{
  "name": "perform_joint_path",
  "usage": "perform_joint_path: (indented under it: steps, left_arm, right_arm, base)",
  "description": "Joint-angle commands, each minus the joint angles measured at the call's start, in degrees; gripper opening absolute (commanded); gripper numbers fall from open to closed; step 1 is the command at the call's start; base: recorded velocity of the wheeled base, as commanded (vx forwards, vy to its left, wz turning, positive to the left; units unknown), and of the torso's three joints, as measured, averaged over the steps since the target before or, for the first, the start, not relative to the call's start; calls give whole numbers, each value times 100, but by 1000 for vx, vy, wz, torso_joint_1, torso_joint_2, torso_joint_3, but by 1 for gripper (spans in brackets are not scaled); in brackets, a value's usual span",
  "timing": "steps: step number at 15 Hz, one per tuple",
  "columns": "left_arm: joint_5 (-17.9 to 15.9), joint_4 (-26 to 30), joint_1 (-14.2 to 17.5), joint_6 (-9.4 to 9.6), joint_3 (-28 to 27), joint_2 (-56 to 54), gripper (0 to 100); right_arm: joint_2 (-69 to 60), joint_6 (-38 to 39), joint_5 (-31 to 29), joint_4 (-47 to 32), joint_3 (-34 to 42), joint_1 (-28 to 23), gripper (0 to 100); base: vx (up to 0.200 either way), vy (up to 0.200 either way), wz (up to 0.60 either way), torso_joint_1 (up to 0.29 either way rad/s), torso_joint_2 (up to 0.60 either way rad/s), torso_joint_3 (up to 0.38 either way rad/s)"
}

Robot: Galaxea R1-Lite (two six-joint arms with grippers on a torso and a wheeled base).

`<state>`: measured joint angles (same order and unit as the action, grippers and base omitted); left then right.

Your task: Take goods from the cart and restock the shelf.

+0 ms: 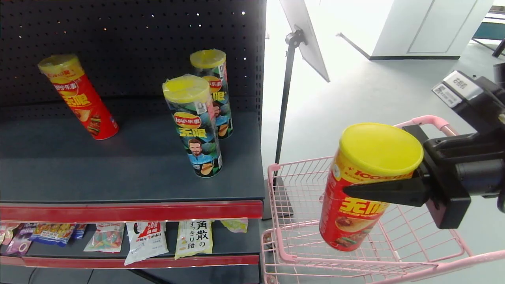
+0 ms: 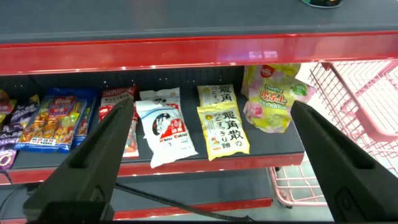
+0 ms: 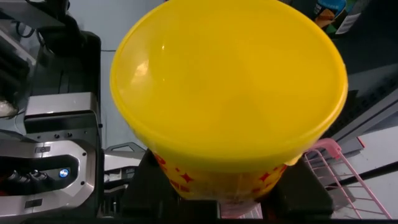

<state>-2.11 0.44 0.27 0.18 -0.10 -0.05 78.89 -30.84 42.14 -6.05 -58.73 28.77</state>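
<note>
My right gripper [image 1: 388, 185] is shut on a red chip can with a yellow lid [image 1: 361, 185], held upright above the pink cart [image 1: 367, 252]. The can's lid [image 3: 227, 81] faces the right wrist camera. On the dark top shelf [image 1: 118, 169] stand a red can [image 1: 79, 96] at the back left and two green-labelled cans [image 1: 195, 126] [image 1: 213, 85] near the right end. My left gripper [image 2: 208, 162] is open in front of the lower shelf, level with snack bags [image 2: 165, 127], holding nothing.
The lower shelf [image 1: 130, 260] carries several flat snack bags behind a red rail. A black stand with a white sign panel [image 1: 303, 35] rises between shelf and cart. The top shelf has bare room between the red can and the green ones.
</note>
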Motion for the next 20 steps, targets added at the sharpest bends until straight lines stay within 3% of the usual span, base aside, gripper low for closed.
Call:
perform_joint_path:
  steps: [1,12,20]
  left_arm:
    - [0,9,0,-1,-8,5,100]
    - [-9,0,0,8,-8,5,100]
    - [-18,0,0,-9,1,5,100]
  right_arm:
    - [-181,-1,4,-11,99,-12,0]
    - [-321,70,-242,-2,20,401,0]
    - [-356,114,-312,-2,29,841,0]
  base:
    - [0,0,0,0,0,0]
    - [0,0,0,0,0,0]
    - [0,200,0,2,-1,0]
